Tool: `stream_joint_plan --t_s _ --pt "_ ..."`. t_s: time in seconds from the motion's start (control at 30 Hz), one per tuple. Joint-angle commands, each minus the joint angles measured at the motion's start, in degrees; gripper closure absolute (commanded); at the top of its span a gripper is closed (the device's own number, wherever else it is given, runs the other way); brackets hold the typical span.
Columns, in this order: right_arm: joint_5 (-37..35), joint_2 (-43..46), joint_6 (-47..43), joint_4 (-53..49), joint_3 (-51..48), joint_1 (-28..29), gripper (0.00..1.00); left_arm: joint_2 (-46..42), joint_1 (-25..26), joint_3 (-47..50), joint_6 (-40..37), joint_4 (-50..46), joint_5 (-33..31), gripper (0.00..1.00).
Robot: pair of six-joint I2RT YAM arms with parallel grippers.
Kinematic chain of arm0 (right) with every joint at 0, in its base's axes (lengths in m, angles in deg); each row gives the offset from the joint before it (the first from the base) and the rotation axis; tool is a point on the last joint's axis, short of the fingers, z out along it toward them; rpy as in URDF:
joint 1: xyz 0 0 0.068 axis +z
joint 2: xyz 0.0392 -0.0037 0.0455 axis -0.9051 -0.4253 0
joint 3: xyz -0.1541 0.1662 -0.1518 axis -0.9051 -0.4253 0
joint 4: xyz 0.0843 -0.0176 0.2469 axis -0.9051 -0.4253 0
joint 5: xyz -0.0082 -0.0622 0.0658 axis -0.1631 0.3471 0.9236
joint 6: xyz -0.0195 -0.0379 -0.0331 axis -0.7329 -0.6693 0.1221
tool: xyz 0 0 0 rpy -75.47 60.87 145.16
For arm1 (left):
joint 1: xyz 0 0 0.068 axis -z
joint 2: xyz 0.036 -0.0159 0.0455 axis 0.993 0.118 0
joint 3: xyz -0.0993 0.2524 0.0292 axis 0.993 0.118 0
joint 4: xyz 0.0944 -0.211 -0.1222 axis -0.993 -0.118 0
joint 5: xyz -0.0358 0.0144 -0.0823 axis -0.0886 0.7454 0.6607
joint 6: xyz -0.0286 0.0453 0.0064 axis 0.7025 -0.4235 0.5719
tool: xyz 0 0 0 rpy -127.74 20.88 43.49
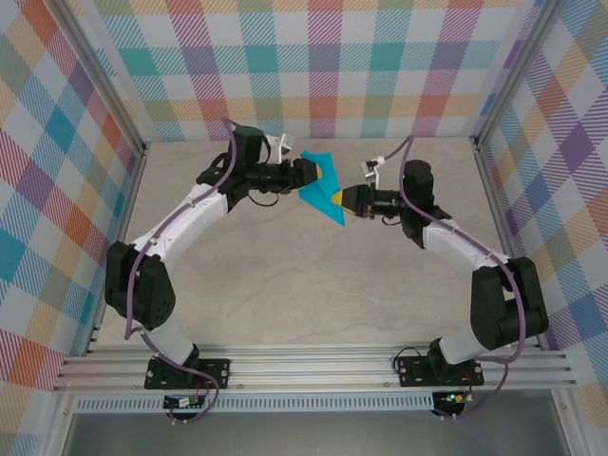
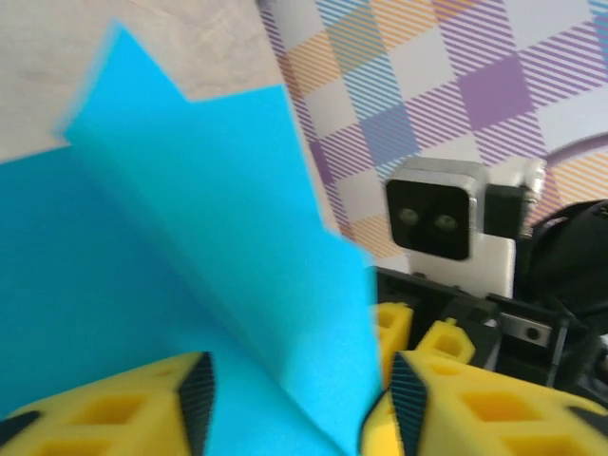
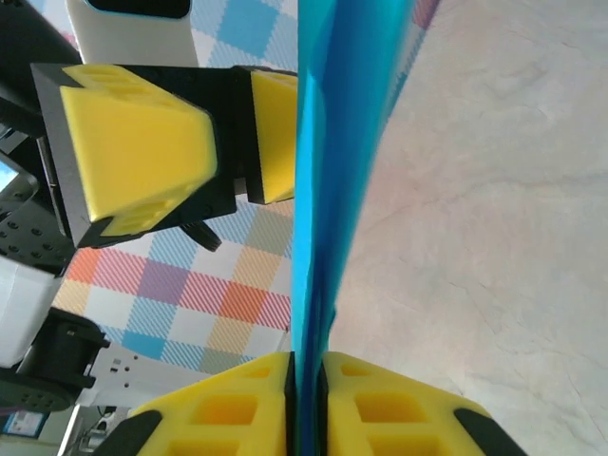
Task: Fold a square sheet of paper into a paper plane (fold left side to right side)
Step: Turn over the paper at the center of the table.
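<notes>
Closest to us is the metal rail (image 1: pixel 313 366) where both arms are bolted on. From there the left arm (image 1: pixel 180 228) and the right arm (image 1: pixel 465 252) reach out over the table (image 1: pixel 285 285) and meet in the middle, near the far side. The blue paper (image 1: pixel 323 180) is there, up in the air between the two grippers, not lying on the table. It has folds in it already and is held roughly flat. From above, its long way goes from far-left to near-right. The right gripper (image 1: pixel 342 199) is squeezed tight on the near-right end of the paper, and its yellow fingers (image 3: pixel 228 408) are pressed together with the paper in the crack. The left gripper (image 1: pixel 309 178) is let go: its fingers (image 2: pixel 114 408) stand apart, one on each side, with the paper loose in the gap. So the paper lies right inside the left gripper's mouth, and both grippers are just as near to it. I think the left one can pinch again by closing, or slide back to its own side to get free. Behind it all is the checked wall (image 1: pixel 313 76). I can see no words or labels to read.
</notes>
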Motion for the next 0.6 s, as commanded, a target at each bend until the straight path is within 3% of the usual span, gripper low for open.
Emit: stream_joint_plan --t_s 0.0,0.13,0.2,0.4,0.57 --pt "-4.3 3.8 -11.9 -14.3 3.3 0.2 0.90 -5.7 -2.5 2.1 -5.5 -6.8 -6.4 0.37" --pt "-18.4 6.3 -27.6 -36.4 8.3 2.3 0.93 -12.6 -3.0 5.0 -11.0 -12.0 -18.1 0.31" --pt "-32.7 6.7 -34.9 -47.2 11.9 6.0 0.93 -16.9 -2.9 7.8 -12.1 -12.4 -23.6 0.29" --pt "-69.4 3.6 -44.4 -59.5 18.1 18.6 0.95 -27.7 -3.0 15.9 -12.4 -11.2 -36.0 0.25" --pt "-93.3 -5.8 -47.7 -65.9 24.7 26.2 0.95 -34.9 -3.0 19.6 -11.7 -12.4 -45.3 0.22"
